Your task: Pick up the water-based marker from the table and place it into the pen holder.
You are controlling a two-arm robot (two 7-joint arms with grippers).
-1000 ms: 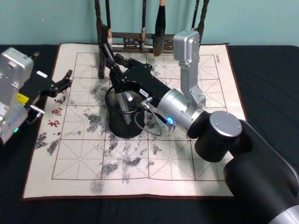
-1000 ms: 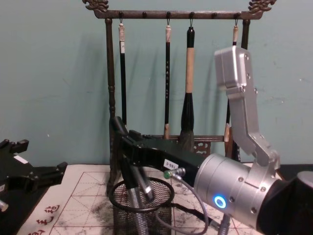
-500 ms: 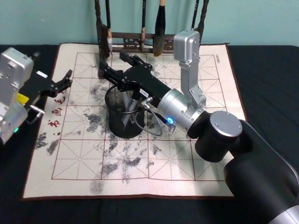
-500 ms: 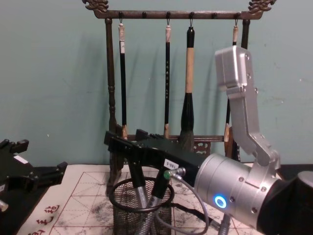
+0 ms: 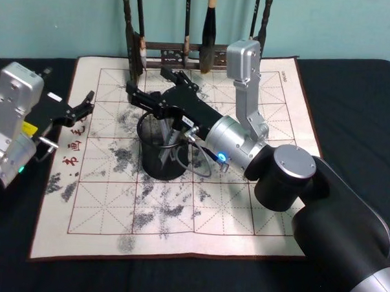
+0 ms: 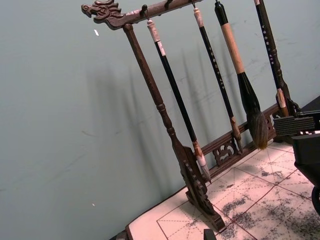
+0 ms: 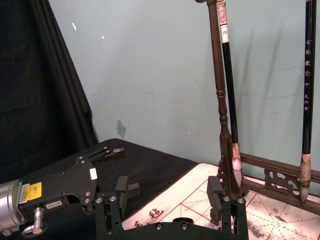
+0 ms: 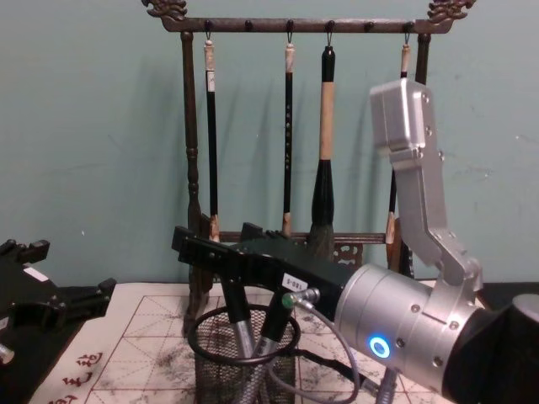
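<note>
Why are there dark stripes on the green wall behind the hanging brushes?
Shadows: in the chest view, each hanging brush on the dark wooden rack casts a soft grey stripe on the green wall; the left wrist view shows the same faint shadows.

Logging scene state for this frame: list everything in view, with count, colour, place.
table: one, dark, under everything.
calligraphy mat: one, white with red grid and grey smudges, mid-table.
pen holder: one, black mesh, on the mat.
markers: two, grey-barrelled, standing in the pen holder.
brush rack: one, dark wood, back edge of the mat.
brushes: four, hanging from the rack.
right gripper: black, jaws open above the pen holder.
left gripper: black, at the mat's left edge.
</note>
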